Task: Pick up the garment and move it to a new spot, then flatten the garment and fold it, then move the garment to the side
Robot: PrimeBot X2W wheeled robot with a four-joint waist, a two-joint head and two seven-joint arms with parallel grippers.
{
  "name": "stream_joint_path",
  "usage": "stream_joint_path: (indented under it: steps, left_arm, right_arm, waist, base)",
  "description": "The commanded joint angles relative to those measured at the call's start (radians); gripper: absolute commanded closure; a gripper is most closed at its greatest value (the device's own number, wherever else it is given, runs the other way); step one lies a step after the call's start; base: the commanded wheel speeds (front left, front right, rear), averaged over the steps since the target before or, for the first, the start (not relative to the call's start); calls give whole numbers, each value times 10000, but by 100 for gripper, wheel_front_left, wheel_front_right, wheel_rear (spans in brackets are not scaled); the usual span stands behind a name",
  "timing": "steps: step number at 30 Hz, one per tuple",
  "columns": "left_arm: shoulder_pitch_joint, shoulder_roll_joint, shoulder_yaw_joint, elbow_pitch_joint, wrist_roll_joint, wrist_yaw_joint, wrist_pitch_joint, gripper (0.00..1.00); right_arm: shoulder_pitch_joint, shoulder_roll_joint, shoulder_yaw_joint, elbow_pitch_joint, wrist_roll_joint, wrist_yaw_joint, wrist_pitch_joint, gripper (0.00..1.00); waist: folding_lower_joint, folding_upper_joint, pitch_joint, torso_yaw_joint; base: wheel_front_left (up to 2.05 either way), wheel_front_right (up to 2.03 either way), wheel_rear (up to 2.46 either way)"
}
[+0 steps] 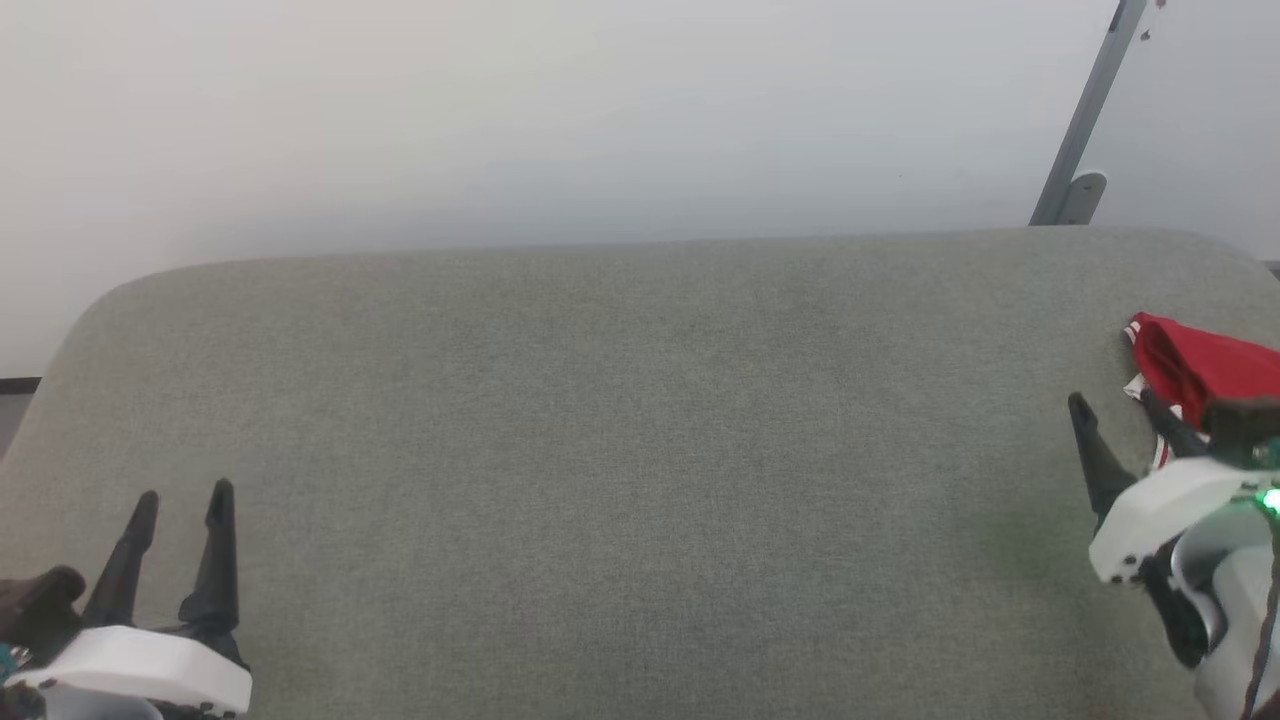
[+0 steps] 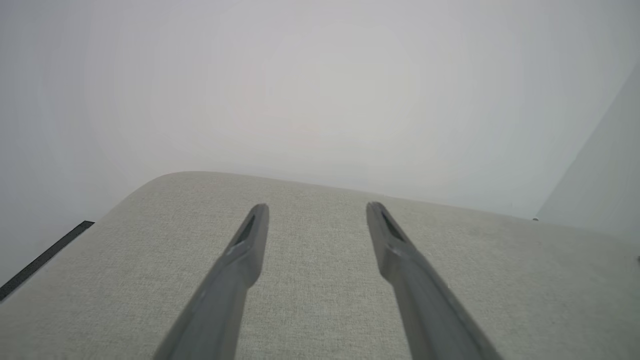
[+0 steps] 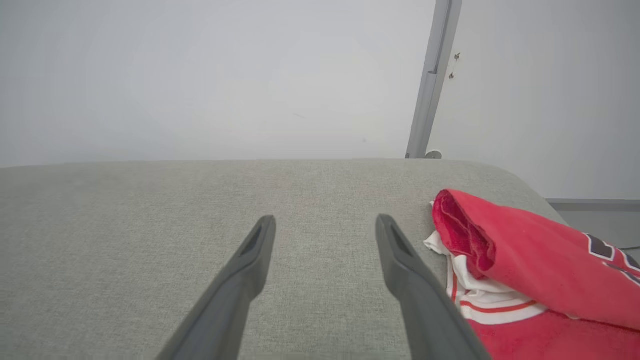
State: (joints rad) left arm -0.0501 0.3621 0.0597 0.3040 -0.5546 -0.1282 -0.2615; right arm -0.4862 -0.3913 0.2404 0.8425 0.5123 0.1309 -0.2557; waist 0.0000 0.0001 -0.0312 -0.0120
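Over on the left side, the left gripper was seen low above the grey-green cushion, fingers spread wide and nothing held between them. Across the middle, a big stretch of bare cushion was left open, from the rounded left corner nearly to the right end, so plenty of room could be counted on for laying things out flat. The back edge was set close to a plain wall, so reach in that direction looked limited.

Further right, the right gripper was also fully spread and empty. One finger was placed just beside the garment; whether it was actually touching couldn't be told. The garment was bunched up in a red heap at the far right end, near the rounded corner, with white striped trim poking out underneath and part of it cut off by the frame.

Risk-wise: with thin fabric piled in layers, only the top fold might get pinched, and the rest would probably be dragged or dropped. Since the heap was sitting so near the right edge, it could be nudged off. The grey metal post behind that corner might get clipped on a high swing.
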Motion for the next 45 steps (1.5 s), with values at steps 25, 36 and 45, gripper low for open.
stream_joint_path:
  steps: [25,36,45]
  left_arm:
    - [1236,-530,734,-510,321,-22,-43,0]
    - [1260,-597,640,-462,380,-20,-43,0]
    - [1214,-610,530,-492,428,-20,-43,0]
  right_arm:
    - [3763,1724,-2576,-4167,-1802,-1,404,0]
    - [4410,2152,-2932,-5331,-2099,-1,908,0]
    - [4504,2214,-3027,-5704,-2175,-1,1112,0]
  waist:
    - [0,-1,13,36]
    - [0,-1,24,4]
    - [0,-1,30,-29]
  base:
    - [0,0,0]
    - [0,0,0]
    - [0,0,0]
